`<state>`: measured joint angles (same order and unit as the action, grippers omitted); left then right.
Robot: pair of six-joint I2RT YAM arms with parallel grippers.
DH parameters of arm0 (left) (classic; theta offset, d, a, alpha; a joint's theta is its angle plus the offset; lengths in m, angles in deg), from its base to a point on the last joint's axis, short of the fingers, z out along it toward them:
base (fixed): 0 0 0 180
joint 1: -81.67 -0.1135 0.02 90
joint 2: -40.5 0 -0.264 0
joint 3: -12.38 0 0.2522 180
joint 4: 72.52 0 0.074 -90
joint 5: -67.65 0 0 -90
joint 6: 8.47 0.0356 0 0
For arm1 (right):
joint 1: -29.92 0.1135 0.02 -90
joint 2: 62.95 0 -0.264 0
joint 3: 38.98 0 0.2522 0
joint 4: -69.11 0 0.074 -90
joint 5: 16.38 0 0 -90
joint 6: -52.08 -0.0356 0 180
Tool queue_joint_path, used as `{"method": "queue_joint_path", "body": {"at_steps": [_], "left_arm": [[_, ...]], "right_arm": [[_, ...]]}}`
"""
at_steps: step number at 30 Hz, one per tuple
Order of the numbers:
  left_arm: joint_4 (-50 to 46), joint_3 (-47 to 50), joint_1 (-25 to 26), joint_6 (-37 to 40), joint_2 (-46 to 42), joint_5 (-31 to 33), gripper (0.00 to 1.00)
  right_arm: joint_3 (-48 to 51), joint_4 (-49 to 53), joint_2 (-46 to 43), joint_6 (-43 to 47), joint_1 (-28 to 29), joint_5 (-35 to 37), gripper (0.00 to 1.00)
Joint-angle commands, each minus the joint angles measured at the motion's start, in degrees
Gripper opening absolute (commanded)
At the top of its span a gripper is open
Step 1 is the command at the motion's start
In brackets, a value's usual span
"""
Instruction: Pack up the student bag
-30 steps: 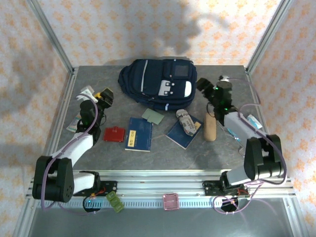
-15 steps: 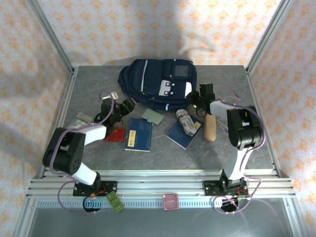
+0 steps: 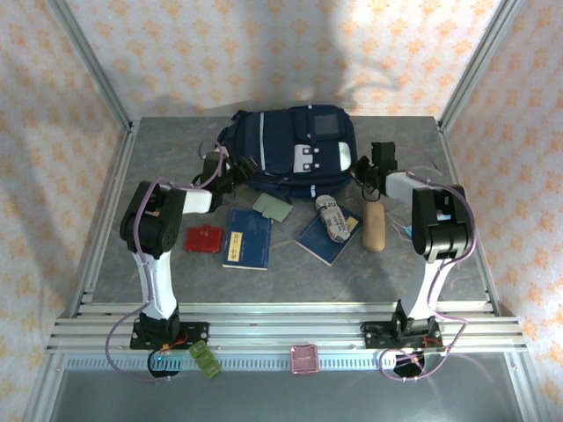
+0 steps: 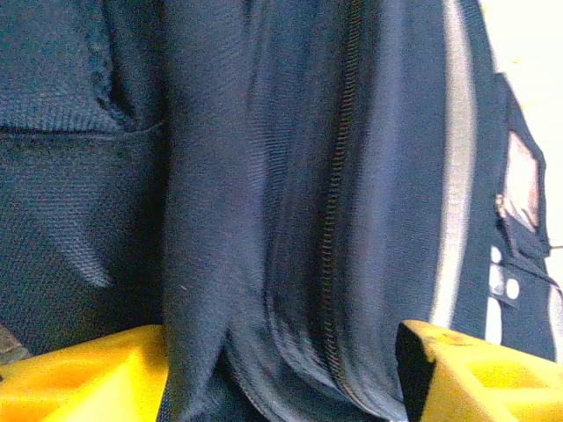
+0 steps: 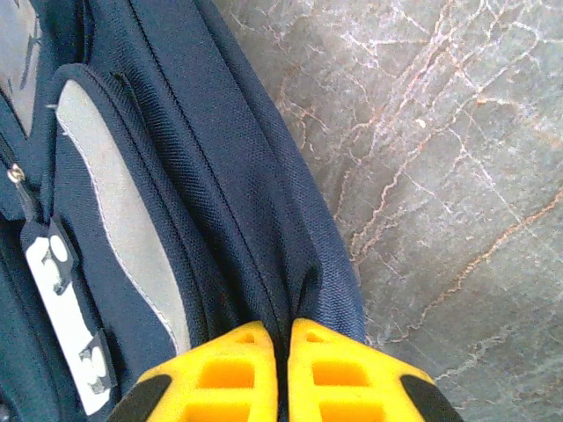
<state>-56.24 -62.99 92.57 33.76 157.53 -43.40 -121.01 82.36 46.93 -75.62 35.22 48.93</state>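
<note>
The student bag [image 3: 295,154] lies flat at the far middle of the table [image 3: 290,281], between the two grippers. The left gripper [image 3: 232,172] is at the bag's left side; in the left wrist view its yellow fingers [image 4: 97,374] are spread wide, with a fold of the navy fabric [image 4: 264,176] and a closed zipper [image 4: 339,220] running down between them. A light grey stripe [image 4: 453,176] runs just beyond the right-hand finger. The right gripper [image 3: 364,167] is at the bag's right edge. In the right wrist view its fingers [image 5: 224,374] are pressed almost together, pinching a seam of the bag [image 5: 220,176] between their tips. A white tag [image 5: 66,290] hangs left of these fingers, and bare grey table [image 5: 440,132] lies to their right. Nearer the arm bases than either gripper lie a red wallet [image 3: 204,238], a blue booklet [image 3: 249,237], a green card [image 3: 272,207] and a tan cylinder [image 3: 375,227].
</note>
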Motion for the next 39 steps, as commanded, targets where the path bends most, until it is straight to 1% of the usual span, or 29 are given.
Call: {"method": "queue_joint_path", "body": {"at_steps": [1,2,4,5,6,10,12,15,17,18,21,23,28,30,33,35,39], "left_arm": [[-1.7,-2.8,0.2,-2.1,2.6,-1.5,0.62],[-1.9,-3.3,0.3,-2.1,3.4,-1.8,0.51],[-2.7,-4.4,0.2,-2.1,4.5,-3.2,0.17],[-2.8,-4.5,0.3,-2.1,4.6,-4.2,0.04],[-2.3,-4.2,0.2,-2.2,4.4,-5.0,0.0],[1.2,0.7,0.3,-4.0,0.0,-5.7,0.0],[3.0,3.9,0.6,-5.6,-2.7,-6.5,0.0],[3.7,7.3,1.6,-7.2,-6.3,-7.1,0.0],[2.4,8.8,2.5,-7.2,-7.3,-6.6,0.0],[2.3,9.4,2.9,-7.2,-9.2,-6.6,0.0],[3.5,10.8,3.5,-8.1,-10.3,-6.9,0.0],[3.8,10.0,3.4,-9.0,-10.7,-7.4,0.0],[0.4,3.4,3.4,-9.7,-12.3,-8.5,0.0],[-1.2,0.8,3.4,-9.7,-13.1,-8.5,0.0],[-2.6,-2.6,2.8,-10.4,-13.7,-9.4,0.0],[-1.5,-3.3,2.3,-12.7,-13.9,-10.5,0.0],[0.5,-3.2,1.7,-16.0,-15.3,-10.8,0.0]], "right_arm": [[-3.7,-0.1,1.5,1.4,-0.3,0.5,0.1],[-3.7,-0.3,1.5,1.2,-0.3,0.3,0.11],[-3.8,-0.5,1.6,1.1,-0.3,0.1,0.12],[-4.0,-0.2,1.7,1.2,-0.4,0.2,0.12],[-4.3,0.0,1.9,1.3,-0.3,0.3,0.12],[-7.5,2.1,4.0,1.4,-0.5,0.9,0.14],[-9.5,3.0,5.2,1.2,-0.6,0.8,0.19],[-12.8,4.5,6.8,1.1,-0.6,0.7,0.31],[-14.7,6.5,6.8,1.3,-0.5,0.9,0.41],[-15.2,7.3,6.2,1.5,-0.3,1.2,0.44],[-15.2,10.4,2.5,2.7,1.0,2.7,0.53],[-13.4,11.9,-1.5,3.4,2.9,2.8,0.56],[-5.4,9.7,-10.5,3.1,7.4,-1.2,0.6],[-2.3,8.3,-12.5,2.5,7.6,-4.0,0.61],[0.5,7.6,-14.4,3.6,7.6,-3.9,0.62],[1.7,7.5,-15.3,3.7,7.6,-4.9,0.62],[6.7,4.2,-18.2,-1.0,7.6,-8.8,0.62]]}}
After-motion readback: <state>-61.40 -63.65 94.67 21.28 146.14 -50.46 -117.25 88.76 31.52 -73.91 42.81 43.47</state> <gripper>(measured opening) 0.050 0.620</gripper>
